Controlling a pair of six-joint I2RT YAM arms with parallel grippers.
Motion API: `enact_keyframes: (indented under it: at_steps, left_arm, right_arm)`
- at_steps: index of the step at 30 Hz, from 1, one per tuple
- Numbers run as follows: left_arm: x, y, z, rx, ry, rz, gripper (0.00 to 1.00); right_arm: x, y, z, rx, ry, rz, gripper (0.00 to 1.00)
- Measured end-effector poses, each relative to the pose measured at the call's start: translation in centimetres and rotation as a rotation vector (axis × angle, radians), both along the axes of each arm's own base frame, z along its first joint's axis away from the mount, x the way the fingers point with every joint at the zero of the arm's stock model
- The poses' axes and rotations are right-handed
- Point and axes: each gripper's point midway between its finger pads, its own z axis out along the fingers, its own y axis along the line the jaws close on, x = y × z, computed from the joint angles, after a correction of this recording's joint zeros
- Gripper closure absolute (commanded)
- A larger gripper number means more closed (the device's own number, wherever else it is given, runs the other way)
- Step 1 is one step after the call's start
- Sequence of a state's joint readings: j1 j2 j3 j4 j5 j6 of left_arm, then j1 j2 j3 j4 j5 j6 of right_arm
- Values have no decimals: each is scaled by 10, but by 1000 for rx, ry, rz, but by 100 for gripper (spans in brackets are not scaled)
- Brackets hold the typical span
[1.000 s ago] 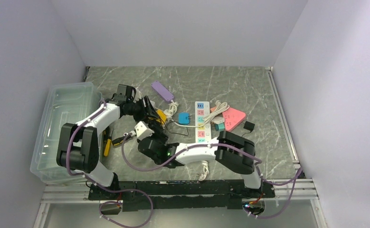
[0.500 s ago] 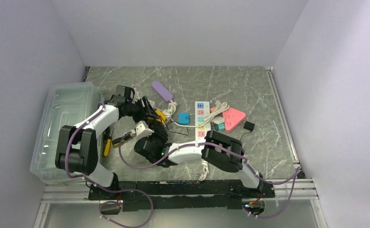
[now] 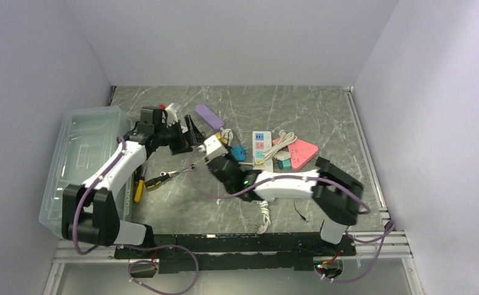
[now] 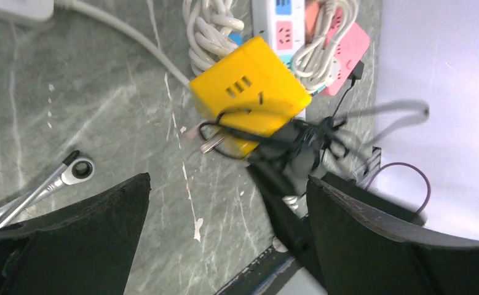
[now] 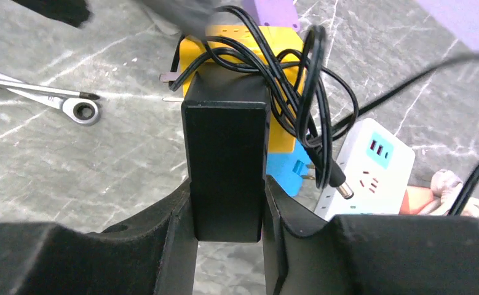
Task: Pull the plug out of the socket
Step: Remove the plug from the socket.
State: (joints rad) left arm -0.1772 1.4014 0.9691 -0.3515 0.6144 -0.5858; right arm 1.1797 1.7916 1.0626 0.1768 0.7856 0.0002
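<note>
The black plug block (image 5: 224, 153) stands between my right gripper's (image 5: 225, 190) fingers, which are shut on its sides. Its far end meets the yellow socket cube (image 5: 283, 52), and its thin black cable (image 5: 310, 92) is looped over the cube. In the top view my right gripper (image 3: 215, 150) is at the table's middle left. My left gripper (image 3: 190, 132) is just beyond it, open and empty. In the left wrist view the yellow cube (image 4: 249, 92) lies ahead of my wide-open left gripper (image 4: 224, 215), with the plug (image 4: 298, 147) blurred at the cube's lower right.
A white power strip (image 3: 260, 147), a blue adapter (image 3: 238, 152), a pink triangular socket (image 3: 301, 152) and a purple strip (image 3: 209, 115) lie around. A ratchet wrench (image 3: 175, 173) and a yellow-handled tool (image 3: 139, 187) lie left. A clear bin (image 3: 83, 160) stands at the far left.
My right gripper has swung up and to the right with the plug, its elbow moving right. My left gripper has risen straight up from the yellow cube.
</note>
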Motion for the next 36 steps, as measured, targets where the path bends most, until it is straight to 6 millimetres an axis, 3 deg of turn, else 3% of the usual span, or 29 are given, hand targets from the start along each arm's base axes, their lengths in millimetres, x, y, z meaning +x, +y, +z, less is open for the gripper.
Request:
enact_keyframes:
  at_steps: [4, 7, 9, 12, 15, 19, 22, 29, 36]
  left_arm:
    - [1, 9, 27, 50, -140, 10, 0]
    - [4, 17, 42, 96, -229, 18, 1]
    - [3, 20, 50, 120, -288, 8, 6]
    - [-3, 11, 64, 130, -411, -75, 7]
    - [-25, -15, 71, 172, -570, -249, 7]
    - [-66, -42, 59, 266, -776, -456, 4]
    - [-81, -44, 43, 354, -874, -533, 2]
    - [-63, -36, 24, 568, -956, -535, 0]
    - [-61, -39, 18, 604, -999, -540, 0]
  right_arm:
    - [9, -28, 23, 163, 73, 65, 100]
    - [15, -45, 29, 273, 141, 126, 100]
    - [17, -55, 29, 364, 199, 181, 100]
    - [16, -62, 30, 492, 286, 260, 100]
    - [5, -59, 31, 630, 394, 371, 100]
    - [-18, -50, 34, 740, 538, 525, 100]
    - [-36, -44, 38, 773, 601, 625, 100]
    - [-58, -43, 40, 793, 669, 723, 100]
    - [-58, -43, 41, 803, 672, 732, 100]
